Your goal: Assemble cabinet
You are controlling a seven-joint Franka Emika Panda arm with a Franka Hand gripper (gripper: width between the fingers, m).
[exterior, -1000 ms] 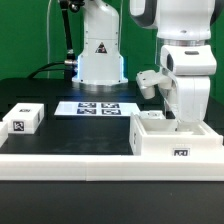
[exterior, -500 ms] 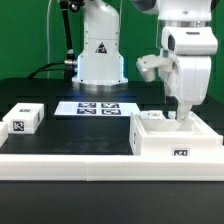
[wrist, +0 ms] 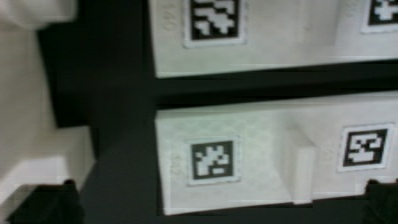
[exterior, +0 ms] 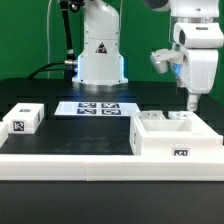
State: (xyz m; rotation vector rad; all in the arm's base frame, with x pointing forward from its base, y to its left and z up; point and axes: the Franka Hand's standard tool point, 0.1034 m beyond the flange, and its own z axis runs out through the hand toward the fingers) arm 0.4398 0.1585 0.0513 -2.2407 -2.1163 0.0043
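Observation:
The cabinet [exterior: 170, 138] is a white open-topped box with a tag on its front, at the exterior view's right on the black table. My gripper [exterior: 190, 106] hangs behind its far right part, apart from it, fingers pointing down. In the wrist view the gripper [wrist: 214, 204] is open, with dark fingertips [wrist: 43, 205] at the two sides and nothing between them. Below it lie white tagged pieces, split by a black gap.
A small white tagged block [exterior: 22, 119] sits at the exterior view's left. The marker board [exterior: 98, 108] lies flat in the middle, in front of the robot base [exterior: 100, 55]. A white ledge [exterior: 70, 162] runs along the front.
My gripper has risen from inside the cabinet's top to about the height of its rim and drifted toward the exterior view's right, holding nothing. The cabinet has not moved.

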